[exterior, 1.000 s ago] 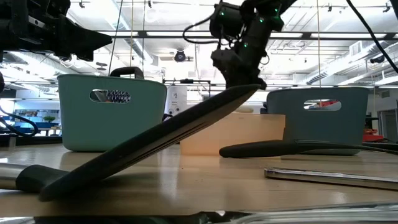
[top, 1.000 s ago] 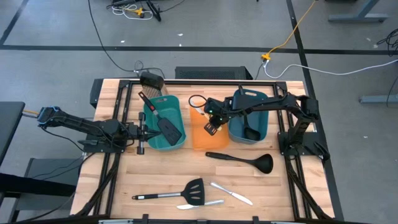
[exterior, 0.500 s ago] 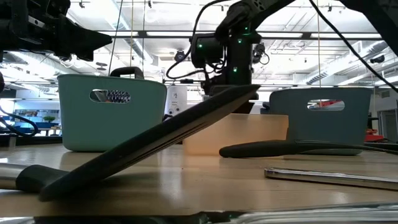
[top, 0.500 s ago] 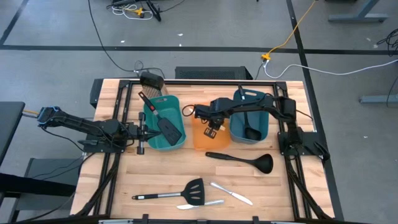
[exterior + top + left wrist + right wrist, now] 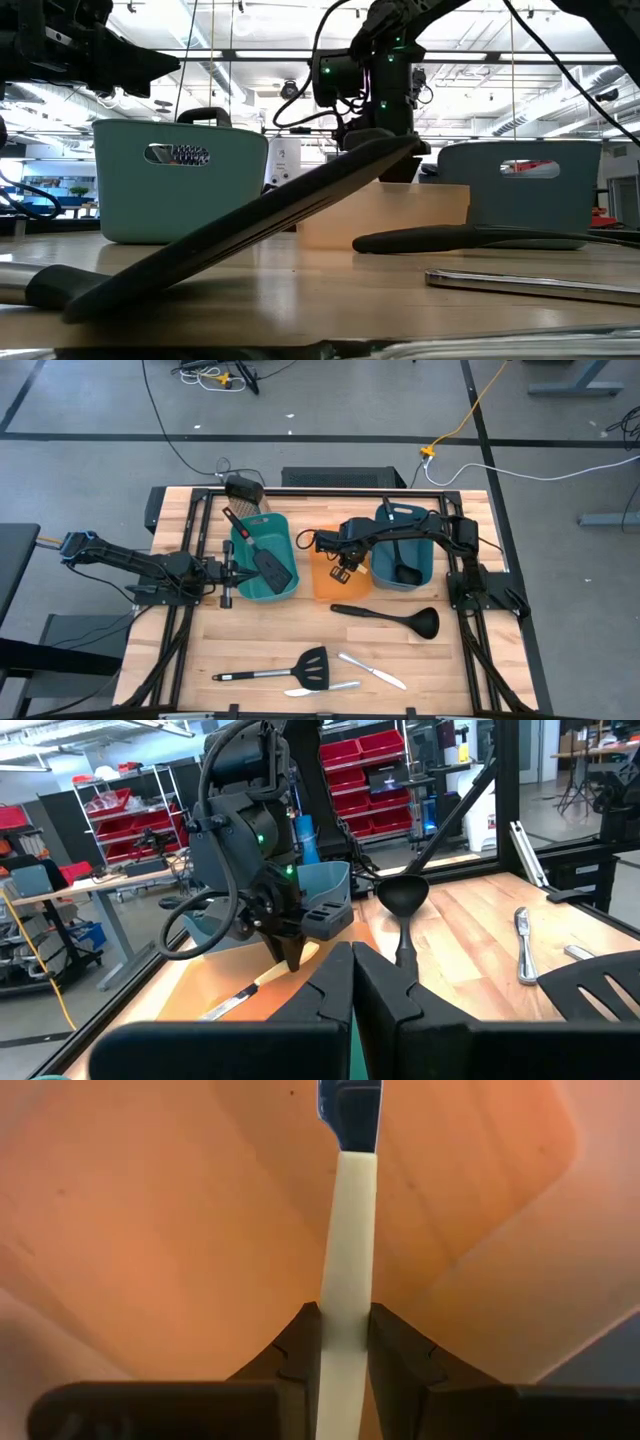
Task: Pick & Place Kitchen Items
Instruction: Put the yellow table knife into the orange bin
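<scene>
While your right end effector (image 5: 343, 563) grips the yellow-handled knife (image 5: 345, 1280), its length points straight down into the orange plastic bin (image 5: 327, 582) directly below; the left end effector (image 5: 226, 573), closed and empty, waits beyond the bin's far side.

Two black spatulas: one (image 5: 268, 565) in a teal bin, one (image 5: 275, 670) on the table. Two black ladles: one (image 5: 400, 558) in the other teal bin, one (image 5: 390, 617) on the table. Two silver knives (image 5: 372, 671) (image 5: 322, 687), one yellow-handled knife (image 5: 345, 1320). Two teal bins (image 5: 243, 582) (image 5: 428, 560), one orange bin (image 5: 318, 582). Two arms.
</scene>
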`<state>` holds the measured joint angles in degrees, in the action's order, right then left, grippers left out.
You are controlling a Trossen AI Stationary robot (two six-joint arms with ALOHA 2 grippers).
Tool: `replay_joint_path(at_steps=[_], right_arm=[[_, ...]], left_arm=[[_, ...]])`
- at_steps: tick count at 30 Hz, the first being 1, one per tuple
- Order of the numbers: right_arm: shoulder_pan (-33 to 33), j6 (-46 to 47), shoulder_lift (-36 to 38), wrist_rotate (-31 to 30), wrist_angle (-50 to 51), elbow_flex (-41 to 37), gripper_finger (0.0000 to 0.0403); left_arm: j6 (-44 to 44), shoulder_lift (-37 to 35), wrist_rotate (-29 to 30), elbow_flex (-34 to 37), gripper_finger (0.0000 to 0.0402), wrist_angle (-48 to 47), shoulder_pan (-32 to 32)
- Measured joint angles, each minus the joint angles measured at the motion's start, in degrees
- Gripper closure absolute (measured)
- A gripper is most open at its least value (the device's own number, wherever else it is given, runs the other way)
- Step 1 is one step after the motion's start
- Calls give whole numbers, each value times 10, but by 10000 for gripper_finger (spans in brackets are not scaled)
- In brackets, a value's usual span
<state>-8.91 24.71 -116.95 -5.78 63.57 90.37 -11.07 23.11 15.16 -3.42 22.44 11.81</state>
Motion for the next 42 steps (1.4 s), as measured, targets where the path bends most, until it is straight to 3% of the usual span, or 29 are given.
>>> replay_joint_path(at_steps=[26,36,42], right_arm=[[-6,-8,-45,54,-66,-1,334],[-9,-25,-47,56,-72,-2,287],[-9,-28,-47,56,-65,-2,280]], left_arm=[[2,0,-8,0,394,3,0],[2,0,-10,0,394,3,0],[2,0,-10,0,394,3,0]])
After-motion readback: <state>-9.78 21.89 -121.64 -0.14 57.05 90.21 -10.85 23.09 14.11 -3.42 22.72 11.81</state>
